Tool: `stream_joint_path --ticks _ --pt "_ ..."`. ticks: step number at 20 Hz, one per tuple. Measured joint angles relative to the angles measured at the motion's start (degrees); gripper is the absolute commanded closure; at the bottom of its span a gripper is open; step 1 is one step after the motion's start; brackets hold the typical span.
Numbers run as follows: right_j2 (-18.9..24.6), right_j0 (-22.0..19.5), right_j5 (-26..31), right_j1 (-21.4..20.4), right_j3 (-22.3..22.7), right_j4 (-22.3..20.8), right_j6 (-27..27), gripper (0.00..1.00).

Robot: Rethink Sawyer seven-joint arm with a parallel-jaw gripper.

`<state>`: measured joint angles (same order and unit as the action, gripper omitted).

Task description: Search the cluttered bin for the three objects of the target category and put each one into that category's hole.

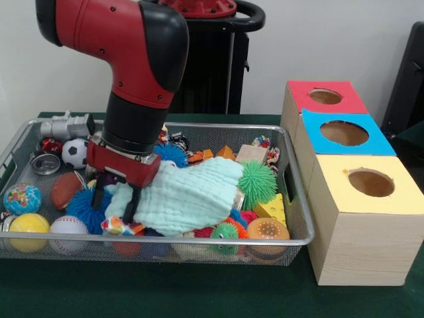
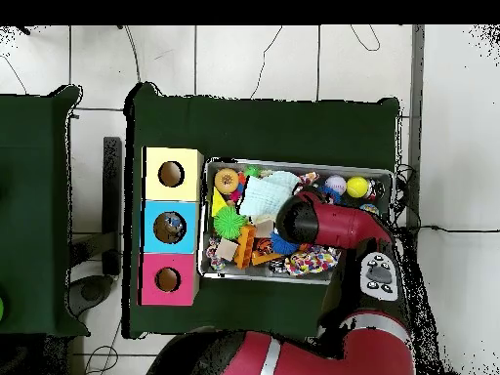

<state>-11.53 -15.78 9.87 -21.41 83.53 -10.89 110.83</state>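
Search step in hand: gripper [image 1: 114,201] lowered into bin [image 1: 299,199], fingers spread, straddling edge of mint cloth [image 1: 189,195]. Next: clamp cloth, lift clear, expose objects beneath.

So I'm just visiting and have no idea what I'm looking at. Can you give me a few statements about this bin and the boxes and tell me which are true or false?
1. The mesh bin holds a pale green cloth. True.
2. The three boxes beside the bin have square holes. False: the red box, the blue box and the yellow box each have a round hole.
3. The gripper hangs high above the bin. False: it is down inside, at the cloth's edge.
4. A spiky green ball lies in the bin. True.
5. The yellow box sits between the other two. False: the blue one does.
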Motion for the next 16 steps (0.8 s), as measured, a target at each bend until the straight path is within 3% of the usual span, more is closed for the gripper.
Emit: stream_joint_path --ticks 8,16 --pt "-3.6 3.8 2.7 0.0 3.6 11.9 4.5 0.00" --pt "-6.0 8.4 9.5 -0.1 5.1 19.7 9.2 0.00"
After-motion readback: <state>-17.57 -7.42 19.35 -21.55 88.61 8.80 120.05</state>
